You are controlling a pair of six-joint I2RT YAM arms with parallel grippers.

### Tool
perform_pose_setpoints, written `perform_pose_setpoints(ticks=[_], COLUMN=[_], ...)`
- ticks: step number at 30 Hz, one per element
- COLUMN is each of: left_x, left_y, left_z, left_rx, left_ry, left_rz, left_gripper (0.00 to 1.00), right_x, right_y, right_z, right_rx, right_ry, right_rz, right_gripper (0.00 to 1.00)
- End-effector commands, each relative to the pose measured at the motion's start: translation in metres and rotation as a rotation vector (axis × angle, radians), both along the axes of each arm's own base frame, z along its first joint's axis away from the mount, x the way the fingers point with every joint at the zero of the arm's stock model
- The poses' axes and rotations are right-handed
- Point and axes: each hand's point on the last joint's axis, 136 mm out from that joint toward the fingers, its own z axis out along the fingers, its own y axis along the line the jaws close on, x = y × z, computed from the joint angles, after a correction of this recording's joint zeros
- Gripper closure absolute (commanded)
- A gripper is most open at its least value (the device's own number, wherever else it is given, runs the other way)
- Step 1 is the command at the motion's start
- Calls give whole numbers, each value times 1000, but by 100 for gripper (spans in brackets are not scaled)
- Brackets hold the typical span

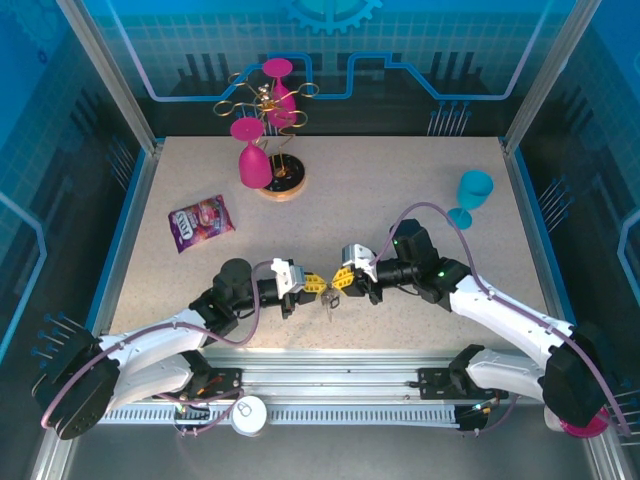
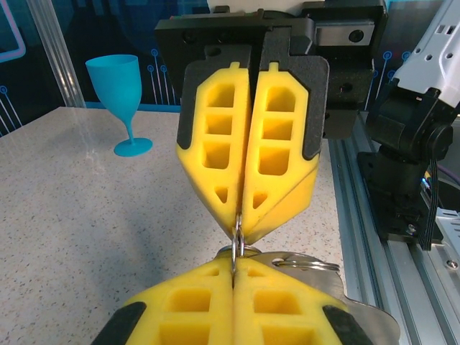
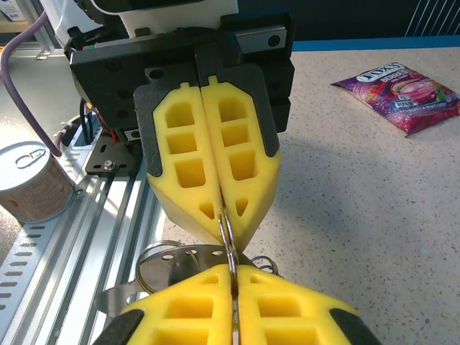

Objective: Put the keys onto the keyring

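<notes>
My two grippers meet tip to tip above the table's near middle. The left gripper (image 1: 312,281) (image 2: 233,264) and the right gripper (image 1: 341,277) (image 3: 231,272) are both shut on one thin silvery ring (image 2: 240,236) (image 3: 228,231), which stands on edge between their yellow fingertips. Under the ring hangs a flat silvery metal piece (image 3: 180,260) (image 2: 359,316) with holes and a second wire ring (image 2: 307,264) through it. A small silvery bunch (image 1: 330,299) dangles below the tips in the top view. The dark grey loop and the yellow-headed and black-headed keys are hidden.
A blue goblet (image 1: 473,195) (image 2: 118,93) stands at the right. A purple snack bag (image 1: 201,220) (image 3: 402,93) lies at the left. The gold wire rack (image 1: 268,110) with pink glasses is at the back. A tin can (image 3: 32,180) sits by the aluminium rail (image 2: 388,215).
</notes>
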Motion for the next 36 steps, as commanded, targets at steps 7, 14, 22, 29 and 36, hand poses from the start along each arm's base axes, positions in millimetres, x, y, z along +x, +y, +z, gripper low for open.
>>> perform_pose_setpoints(ticks=[7, 14, 22, 29, 36], left_x=[-10, -9, -8, -8, -7], left_y=[0, -1, -2, -3, -2], left_z=[19, 16, 16, 18, 19], left_rx=[-53, -47, -56, -67, -75], left_ry=[-52, -45, -41, -40, -36], left_rz=[-34, -36, -41, -41, -36], left_gripper=[100, 100, 100, 100, 100], right_x=[6, 3, 3, 1, 3], right_y=[-7, -1, 5, 12, 15], right_z=[-21, -4, 9, 6, 5], right_rx=[-63, 15, 97, 109, 105], right_ry=[76, 86, 51, 50, 44], right_rz=[-61, -36, -8, 24, 36], right_gripper=[89, 69, 66, 72, 93])
